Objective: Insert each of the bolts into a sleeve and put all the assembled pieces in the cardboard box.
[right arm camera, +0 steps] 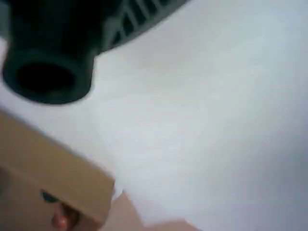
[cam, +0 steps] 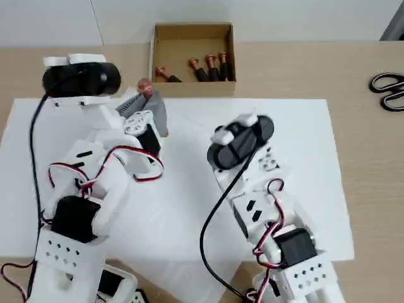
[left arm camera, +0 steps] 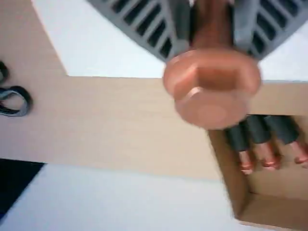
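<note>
My left gripper (cam: 149, 99) hangs just in front of the cardboard box (cam: 192, 35), shut on a copper bolt (cam: 144, 84). The bolt's head (left arm camera: 211, 86) juts out between the grey fingers (left arm camera: 139, 17), pointing towards the box (left arm camera: 226, 163). Several assembled pieces (cam: 203, 68), black sleeves with copper bolt heads, lie inside the box. The right arm (cam: 240, 142) stands over the middle of the white sheet. Its gripper (right arm camera: 91, 29) is shut on a black sleeve (right arm camera: 48, 65), whose open end faces the camera, above the sheet near a box corner (right arm camera: 62, 190).
A white sheet (cam: 189, 196) covers the wooden table under both arms. Black-handled scissors (cam: 388, 90) lie on the bare table at the far right edge. Cables run from both arms to the front of the table.
</note>
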